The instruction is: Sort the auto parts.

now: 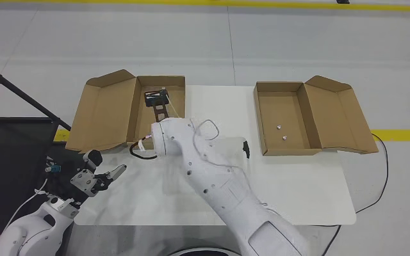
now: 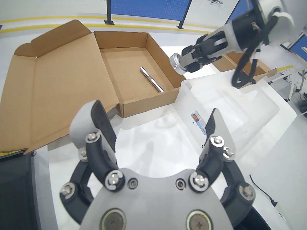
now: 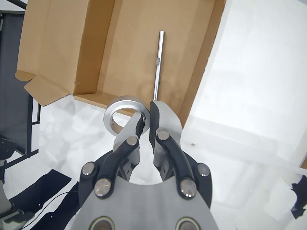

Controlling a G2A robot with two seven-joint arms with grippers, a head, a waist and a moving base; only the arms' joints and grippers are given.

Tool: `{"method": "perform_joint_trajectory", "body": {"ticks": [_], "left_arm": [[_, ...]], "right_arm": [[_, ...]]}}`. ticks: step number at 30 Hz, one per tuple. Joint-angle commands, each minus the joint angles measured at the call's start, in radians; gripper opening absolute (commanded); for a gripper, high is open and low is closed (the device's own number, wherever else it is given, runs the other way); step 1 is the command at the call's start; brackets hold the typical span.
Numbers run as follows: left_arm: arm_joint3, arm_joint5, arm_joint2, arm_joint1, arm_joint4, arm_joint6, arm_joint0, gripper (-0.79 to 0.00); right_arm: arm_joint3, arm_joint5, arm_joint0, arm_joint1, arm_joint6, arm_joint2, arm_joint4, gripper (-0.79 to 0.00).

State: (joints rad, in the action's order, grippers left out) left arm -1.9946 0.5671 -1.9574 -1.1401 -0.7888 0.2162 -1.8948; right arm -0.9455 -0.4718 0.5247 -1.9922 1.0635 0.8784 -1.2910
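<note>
Silver metal ring (image 3: 127,99) is clamped in the right gripper (image 3: 146,116) above the rim of the cardboard box (image 3: 134,25) at the table's (image 1: 307,192) far left corner. It should clear the wall and the rod (image 3: 158,63) before release. The left gripper (image 2: 156,110) hangs with its fingers spread apart.

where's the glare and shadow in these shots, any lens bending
Left wrist view: the thin shiny metal rod glints in the brown cardboard box, the clear plastic bin washes into the white table, and the yellow floor lines bow. Right wrist view: the silver metal ring in the right gripper gleams, with glare on the table. Top view: even light.
</note>
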Motion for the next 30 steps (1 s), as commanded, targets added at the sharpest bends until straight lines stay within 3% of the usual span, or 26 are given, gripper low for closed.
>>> {"method": "perform_joint_trajectory", "body": {"ticks": [1,8,12,24,30], "left_arm": [[0.0,0.0,0.0,0.0,0.0,0.0,0.0,0.0],[0.0,0.0,0.0,0.0,0.0,0.0,0.0,0.0],[0.0,0.0,0.0,0.0,0.0,0.0,0.0,0.0],[0.0,0.0,0.0,0.0,0.0,0.0,0.0,0.0],[0.0,0.0,0.0,0.0,0.0,0.0,0.0,0.0]], "right_arm": [[0.086,-0.009,-0.042,-0.011,-0.064,-0.022,0.071,-0.785],[0.298,-0.033,-0.147,-0.039,-0.26,-0.113,0.286,-0.785],[0.364,-0.1,-0.173,-0.047,-0.331,-0.14,0.327,-0.785],[0.445,-0.146,-0.199,-0.044,-0.369,-0.199,0.389,-0.785],[0.452,-0.16,-0.208,-0.041,-0.373,-0.227,0.416,-0.711]]}}
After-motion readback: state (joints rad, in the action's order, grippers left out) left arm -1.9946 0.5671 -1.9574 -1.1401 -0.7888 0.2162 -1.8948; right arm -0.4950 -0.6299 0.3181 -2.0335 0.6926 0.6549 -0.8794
